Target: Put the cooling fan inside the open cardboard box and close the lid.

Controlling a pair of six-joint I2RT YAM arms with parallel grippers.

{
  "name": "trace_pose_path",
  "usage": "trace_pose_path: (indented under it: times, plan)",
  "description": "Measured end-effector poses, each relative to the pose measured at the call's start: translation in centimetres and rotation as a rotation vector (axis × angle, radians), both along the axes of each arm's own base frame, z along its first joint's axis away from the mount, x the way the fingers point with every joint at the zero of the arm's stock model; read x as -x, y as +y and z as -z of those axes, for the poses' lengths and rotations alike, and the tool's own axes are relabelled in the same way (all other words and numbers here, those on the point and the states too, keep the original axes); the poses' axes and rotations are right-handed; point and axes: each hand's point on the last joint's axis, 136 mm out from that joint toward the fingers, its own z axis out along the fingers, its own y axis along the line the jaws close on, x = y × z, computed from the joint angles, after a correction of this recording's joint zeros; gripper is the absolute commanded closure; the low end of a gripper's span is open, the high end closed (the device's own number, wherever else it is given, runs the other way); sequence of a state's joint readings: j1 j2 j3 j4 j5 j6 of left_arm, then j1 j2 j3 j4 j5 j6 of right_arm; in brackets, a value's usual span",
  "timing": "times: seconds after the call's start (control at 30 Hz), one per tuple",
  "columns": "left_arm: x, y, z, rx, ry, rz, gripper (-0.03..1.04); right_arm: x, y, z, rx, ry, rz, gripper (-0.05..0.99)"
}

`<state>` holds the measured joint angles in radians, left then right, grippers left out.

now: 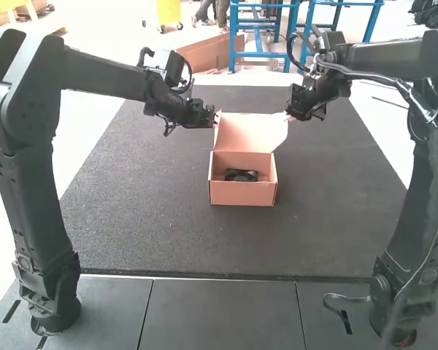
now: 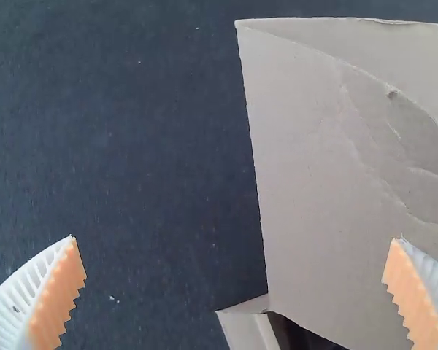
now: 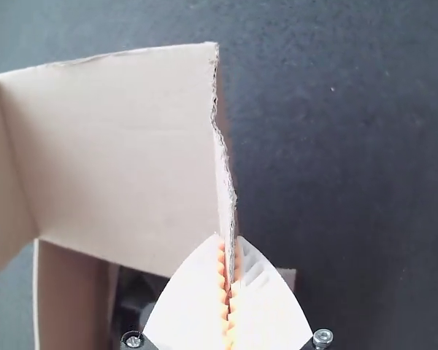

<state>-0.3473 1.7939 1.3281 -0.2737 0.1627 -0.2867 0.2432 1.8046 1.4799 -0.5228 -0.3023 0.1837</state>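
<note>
The cardboard box (image 1: 242,188) stands mid-mat with its lid (image 1: 247,133) raised upright at the back. The black cooling fan (image 1: 241,175) lies inside it, and its dark body (image 3: 131,310) also peeks out below the lid. My right gripper (image 1: 292,115) is shut on the lid's right edge, its fingers (image 3: 197,299) pinching the cardboard (image 3: 117,168). My left gripper (image 1: 209,118) hovers at the lid's upper left corner, open. One ribbed finger (image 2: 55,292) is over the mat and the other (image 2: 416,292) is in front of the lid (image 2: 350,182).
A dark mat (image 1: 131,204) covers the table, with bare room on all sides of the box. Grey table panels (image 1: 219,313) run along the near edge. Both arm bases stand at the near corners.
</note>
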Motion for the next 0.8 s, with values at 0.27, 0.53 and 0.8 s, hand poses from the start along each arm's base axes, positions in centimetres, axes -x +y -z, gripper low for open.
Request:
trace_pose_path:
  times: [0.27,0.53,0.8]
  plan:
    - [0.4,0.0,-0.8,0.006,-0.011,0.004,0.04,2.8,0.9,-0.4,0.005,0.0,-0.036,0.95]
    - [1.8,0.0,-2.7,0.023,-0.055,0.014,0.04,4.6,1.0,-0.2,0.008,0.013,-0.05,0.95]
    - [2.8,0.2,-1.4,0.021,-0.03,0.014,0.04,4.9,1.2,-0.2,-0.008,0.025,-0.054,0.95]
